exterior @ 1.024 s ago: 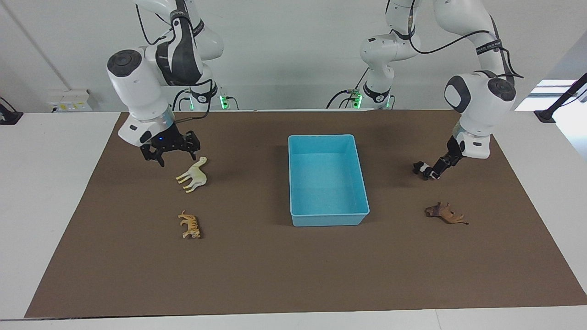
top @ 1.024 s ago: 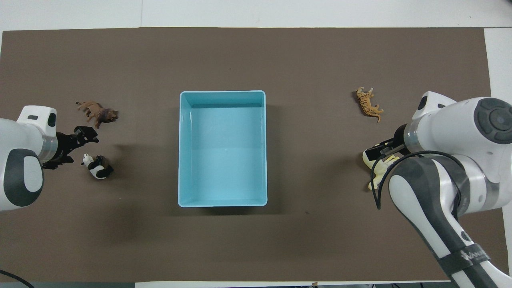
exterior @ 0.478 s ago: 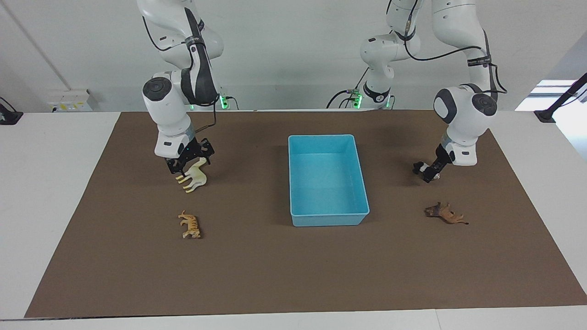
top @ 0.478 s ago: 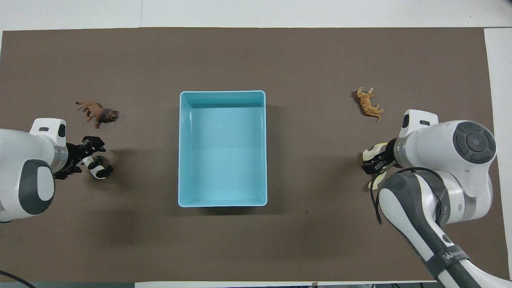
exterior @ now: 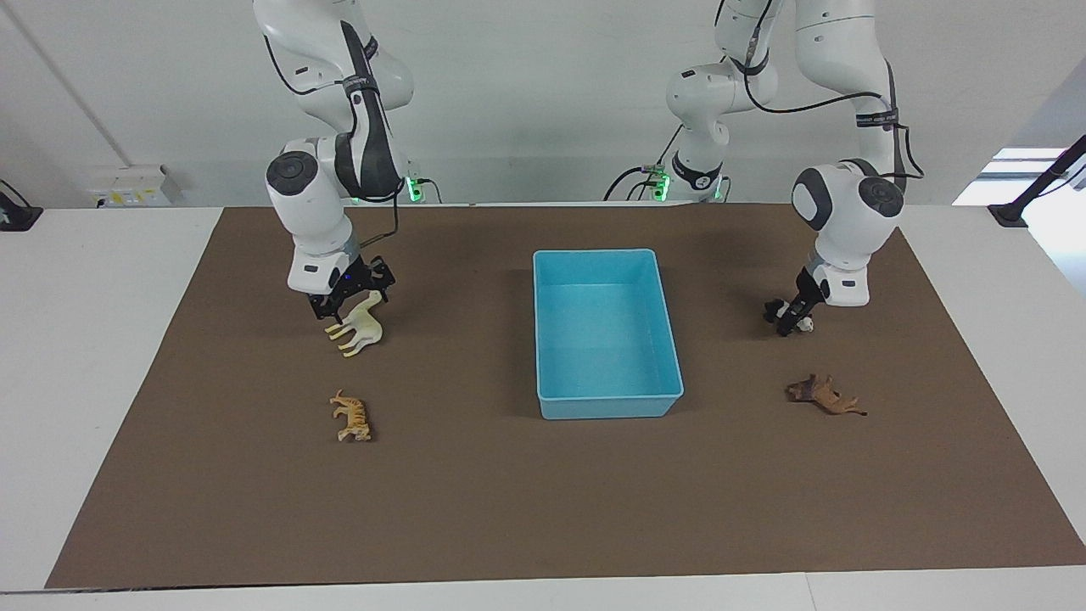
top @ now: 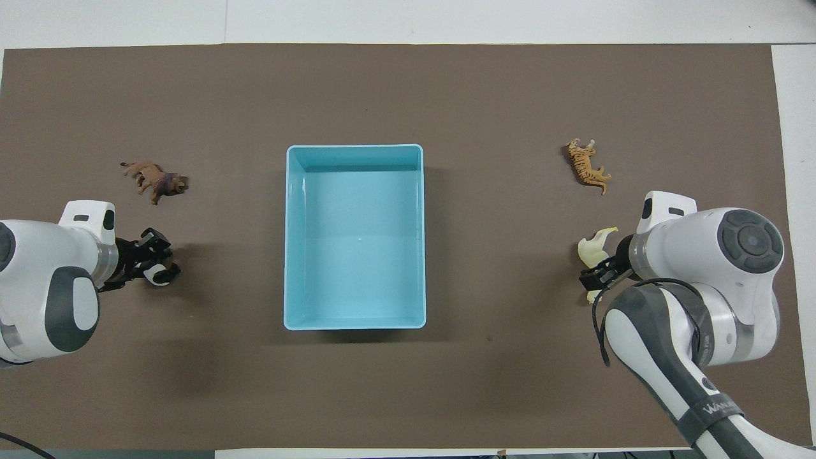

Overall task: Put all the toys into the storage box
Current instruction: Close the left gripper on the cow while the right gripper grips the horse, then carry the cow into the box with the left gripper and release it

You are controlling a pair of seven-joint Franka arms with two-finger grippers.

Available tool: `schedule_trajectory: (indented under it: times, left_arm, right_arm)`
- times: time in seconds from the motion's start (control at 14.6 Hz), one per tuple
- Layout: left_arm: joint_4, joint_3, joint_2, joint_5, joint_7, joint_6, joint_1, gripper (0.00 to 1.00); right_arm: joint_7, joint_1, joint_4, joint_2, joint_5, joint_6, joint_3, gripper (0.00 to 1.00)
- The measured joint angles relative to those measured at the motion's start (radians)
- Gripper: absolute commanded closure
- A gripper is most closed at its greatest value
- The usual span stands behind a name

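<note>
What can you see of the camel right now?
The camel is a cream figurine that looks like plastic, with a long neck and four legs. It is on the brown mat toward the right arm's end, nearer the robots than the tiger. The right gripper is over its back; actual contact is unclear.

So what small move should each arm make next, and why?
Probably the left should close on its toy and lift, and the right should do the same, first lowering further if it has not yet reached its toy. The right end effector is over the camel, though contact is unclear, and the left end effector is down at the panda; both toys lie on the mat. The storage box holds nothing, and the tiger and brown animal lie untouched.
</note>
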Motion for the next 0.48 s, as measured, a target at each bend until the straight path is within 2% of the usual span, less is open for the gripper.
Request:
schedule_trajectory:
  times: [0.2, 0.34, 0.48]
  left_arm:
    - [0.054, -0.006, -0.005, -0.001, -0.002, -0.058, -0.002, 1.0]
    - [0.185, -0.011, -0.008, -0.004, -0.043, -0.216, -0.031, 1.0]
    - [0.343, -0.015, -0.009, -0.016, -0.152, -0.377, -0.121, 1.0]
  right_arm:
    - [0.0, 0.0, -0.018, 0.0, 0.0, 0.027, 0.0, 0.02]
    - [0.0, 0.0, -0.026, 0.002, 0.0, 0.056, 0.0, 0.02]
    - [0.0, 0.001, -0.032, 0.008, 0.0, 0.071, 0.0, 0.03]
